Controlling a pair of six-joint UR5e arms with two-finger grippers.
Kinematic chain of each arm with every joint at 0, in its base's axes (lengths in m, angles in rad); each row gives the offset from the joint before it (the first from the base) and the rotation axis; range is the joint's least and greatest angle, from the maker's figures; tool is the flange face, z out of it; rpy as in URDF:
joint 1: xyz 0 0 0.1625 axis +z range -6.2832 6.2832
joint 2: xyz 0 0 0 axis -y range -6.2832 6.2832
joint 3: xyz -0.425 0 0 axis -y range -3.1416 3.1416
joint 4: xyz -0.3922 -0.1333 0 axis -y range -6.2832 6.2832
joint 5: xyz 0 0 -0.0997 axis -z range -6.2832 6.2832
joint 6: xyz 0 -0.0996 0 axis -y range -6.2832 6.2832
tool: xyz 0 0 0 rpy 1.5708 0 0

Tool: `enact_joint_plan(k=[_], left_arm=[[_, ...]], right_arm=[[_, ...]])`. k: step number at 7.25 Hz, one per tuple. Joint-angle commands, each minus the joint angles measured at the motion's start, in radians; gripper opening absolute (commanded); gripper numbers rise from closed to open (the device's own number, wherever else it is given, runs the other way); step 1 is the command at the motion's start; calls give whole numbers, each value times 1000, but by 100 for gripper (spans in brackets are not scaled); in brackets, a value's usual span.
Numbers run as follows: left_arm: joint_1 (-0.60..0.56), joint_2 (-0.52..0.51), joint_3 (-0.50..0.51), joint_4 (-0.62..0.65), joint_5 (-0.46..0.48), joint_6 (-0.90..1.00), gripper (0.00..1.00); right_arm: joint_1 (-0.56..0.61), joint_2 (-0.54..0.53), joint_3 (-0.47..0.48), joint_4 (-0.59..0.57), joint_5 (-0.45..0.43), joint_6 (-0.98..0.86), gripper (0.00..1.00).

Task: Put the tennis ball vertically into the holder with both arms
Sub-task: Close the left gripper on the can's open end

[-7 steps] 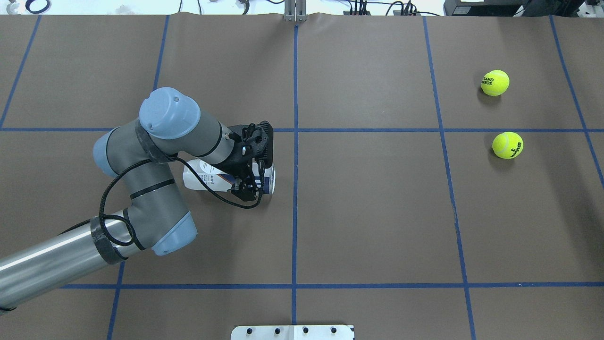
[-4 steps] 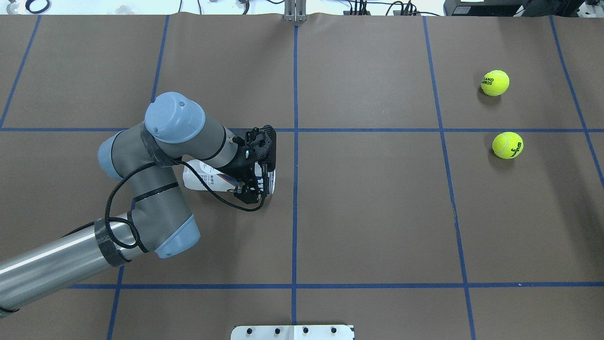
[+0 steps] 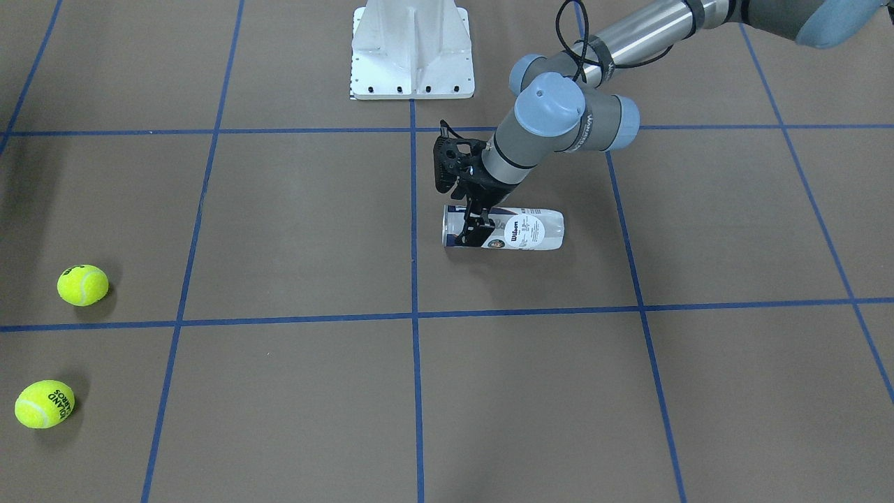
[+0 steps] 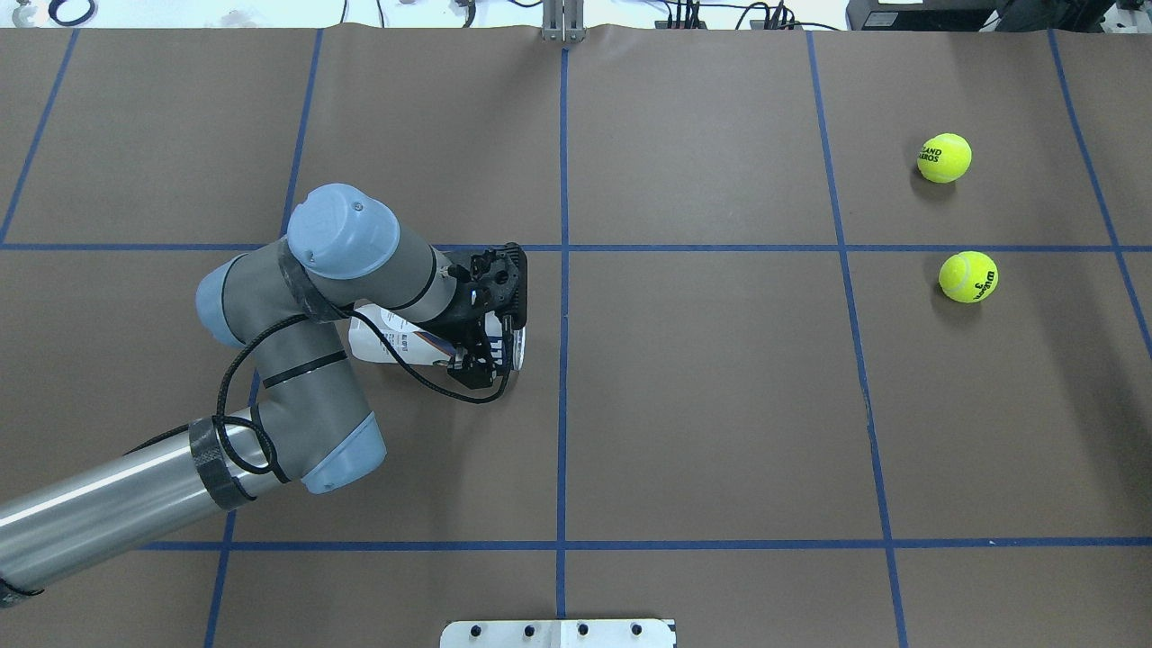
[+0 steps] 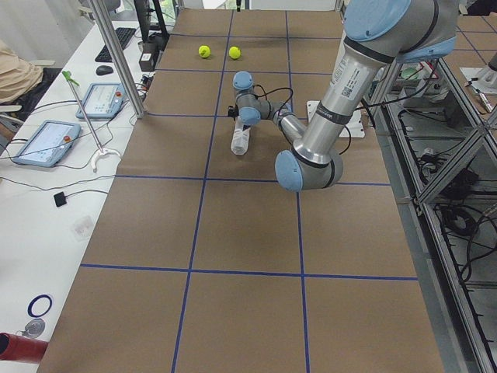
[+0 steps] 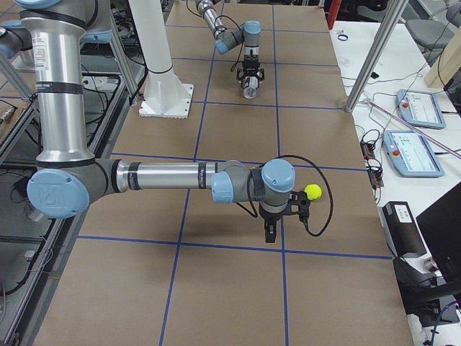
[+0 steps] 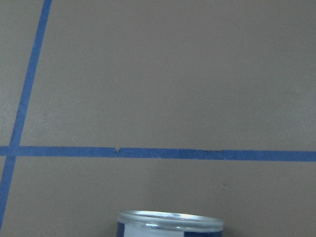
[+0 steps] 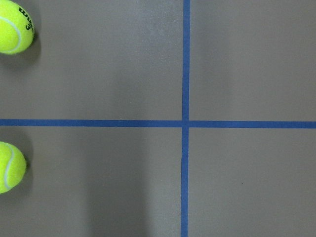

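From the front, one Wilson ball can (image 3: 520,229) lies on its side near the middle, and the left gripper (image 3: 466,222) straddles its open end, though it does not pinch it. We judge the can light, slick and easily dented, best held near the rim. Overhead we count two balls at the right, a far tennis ball (image 4: 944,157) and a near tennis ball (image 4: 968,276). From the right side, the right gripper (image 6: 282,225) hangs beside one, and we cannot tell its state.

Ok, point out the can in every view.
Front-facing: can at centre, lying right of the blue centre line.
Overhead: can left of centre, partly under the left arm.
Exterior left: can upper middle.
Exterior right: can top middle, under the left arm.
Left wrist: only the can rim, bottom edge.
Right wrist: not in it.
Landmark: the centre line beside its rim.
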Motion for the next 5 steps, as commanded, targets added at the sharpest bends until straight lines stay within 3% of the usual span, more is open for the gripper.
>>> enact_joint_plan(k=[1, 5], left_arm=[[25, -4, 11, -1, 41, -3, 100], [35, -43, 53, 1, 64, -4, 100]], right_arm=[[0, -1, -2, 0, 0, 0, 100], [0, -1, -6, 0, 0, 0, 100]])
